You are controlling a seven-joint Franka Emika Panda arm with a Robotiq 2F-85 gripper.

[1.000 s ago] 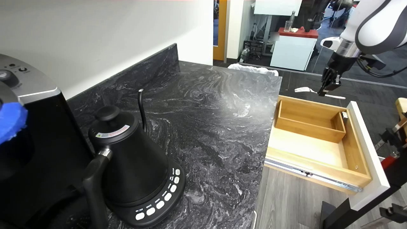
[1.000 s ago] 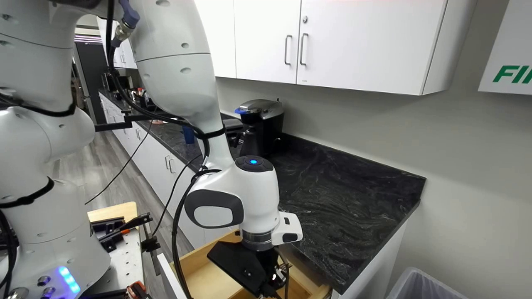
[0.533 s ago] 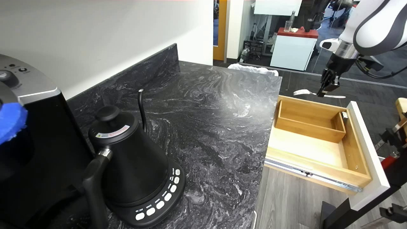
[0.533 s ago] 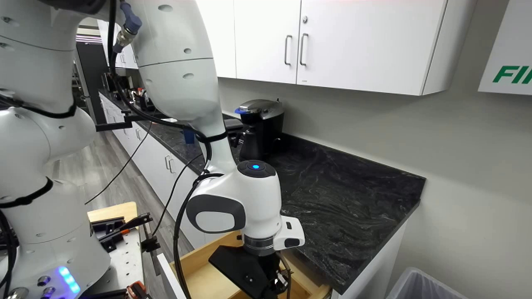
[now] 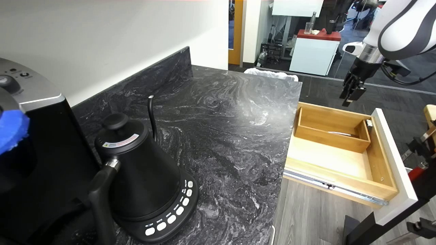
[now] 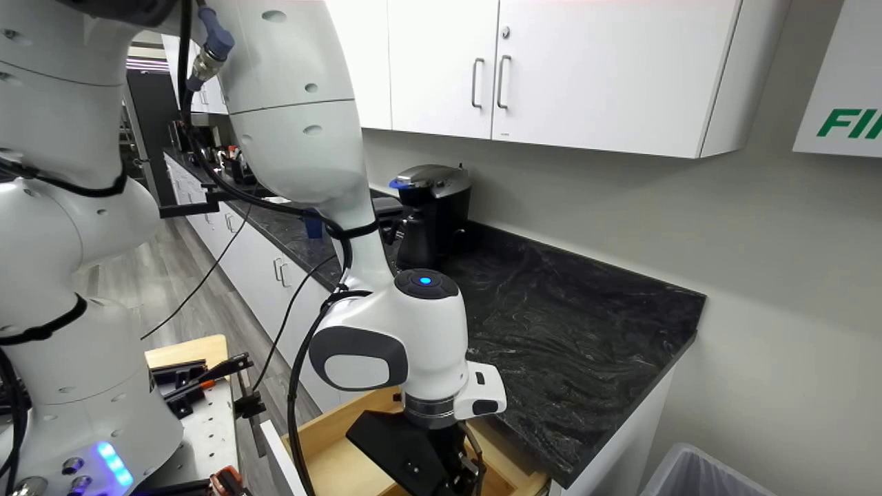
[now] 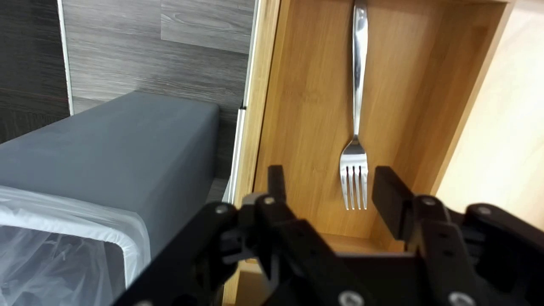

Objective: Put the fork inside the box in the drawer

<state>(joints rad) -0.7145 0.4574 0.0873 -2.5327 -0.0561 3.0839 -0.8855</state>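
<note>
The silver fork (image 7: 359,63) lies flat on the floor of the box (image 7: 306,93), its tines toward my gripper (image 7: 330,180). My jaws stand apart with nothing between them; in the wrist view the tines appear in the gap, but lower down. In an exterior view the gripper (image 5: 346,98) hangs above the light-wood box (image 5: 332,139), and only a thin strip of the fork (image 5: 341,133) shows over the box's wall. The box sits inside the pulled-out drawer (image 5: 328,156), along one of its sides. The arm partly covers the drawer (image 6: 344,463) in an exterior view.
A dark stone counter (image 5: 238,143) borders the drawer and carries a black kettle (image 5: 143,177). Beside the drawer stands a grey bin (image 7: 127,140) with a plastic liner. The drawer's white front panel (image 5: 395,166) rises at its outer end.
Half a second ago the fork was gripped crosswise above the box. The jaws have since opened and the fork has dropped into the box. The arm has sunk slightly over the second.
</note>
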